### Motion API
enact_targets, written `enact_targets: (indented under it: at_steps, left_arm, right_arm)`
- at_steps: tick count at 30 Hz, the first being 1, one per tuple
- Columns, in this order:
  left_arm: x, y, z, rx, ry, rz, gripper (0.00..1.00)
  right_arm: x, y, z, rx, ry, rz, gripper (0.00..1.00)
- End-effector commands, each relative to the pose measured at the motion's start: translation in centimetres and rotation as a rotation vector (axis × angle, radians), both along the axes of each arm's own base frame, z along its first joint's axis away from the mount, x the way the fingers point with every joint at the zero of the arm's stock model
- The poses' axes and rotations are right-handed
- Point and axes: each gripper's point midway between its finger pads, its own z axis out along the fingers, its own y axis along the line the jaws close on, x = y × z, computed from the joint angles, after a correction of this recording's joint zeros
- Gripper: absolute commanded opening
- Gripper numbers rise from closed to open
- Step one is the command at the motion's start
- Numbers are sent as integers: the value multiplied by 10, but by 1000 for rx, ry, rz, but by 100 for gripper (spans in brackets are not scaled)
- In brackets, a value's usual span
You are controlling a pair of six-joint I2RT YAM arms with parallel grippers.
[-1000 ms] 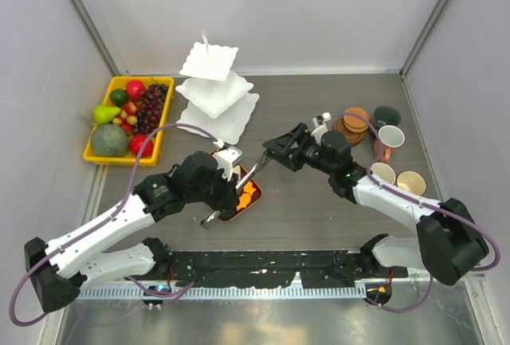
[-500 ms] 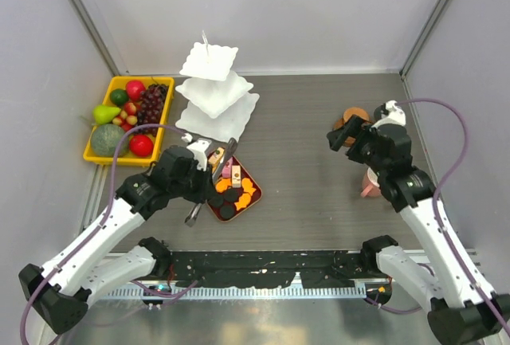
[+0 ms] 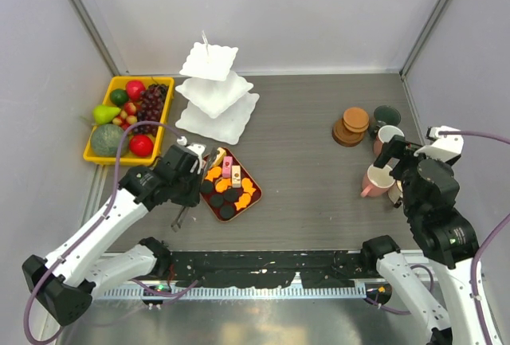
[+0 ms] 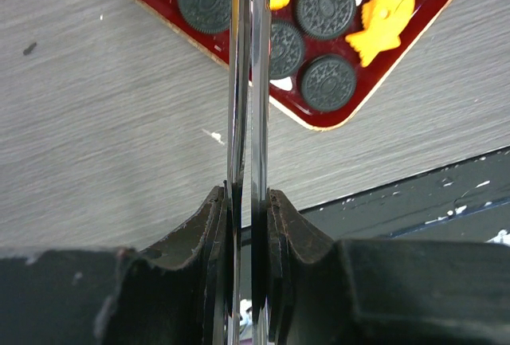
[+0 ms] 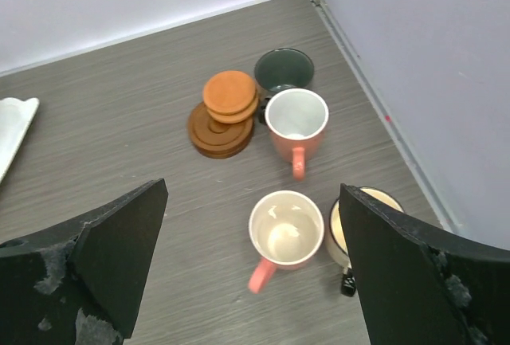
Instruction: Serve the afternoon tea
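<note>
Hanging over the mugs [image 5: 296,119], the right gripper [image 5: 253,201] is spread wide, empty — metal tongs [image 4: 245,82] are pinched by the left gripper [image 4: 247,201].

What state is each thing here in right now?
left gripper, shut on metal tongs
right gripper, open, empty
three-tier stand, empty
red tray, holding pastries
mugs, upright, empty
coasters, stacked
yellow tray, full of fruit
</note>
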Motion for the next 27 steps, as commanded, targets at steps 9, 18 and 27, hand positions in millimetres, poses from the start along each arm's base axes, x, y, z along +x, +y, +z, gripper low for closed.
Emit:
enact_targets:
  at_steps: [9, 18, 27]
  left_arm:
    - [7, 13, 7, 29, 18, 43, 13]
    - [10, 22, -5, 60, 112, 72, 31]
    - [15, 32, 2, 127, 154, 79, 41]
  right_arm:
    - [-19, -24, -11, -84, -118, -75, 95]
    - [-30, -23, -14, -19, -249, -63, 95]
    - [-35, -22, -17, 8, -295, -51, 96]
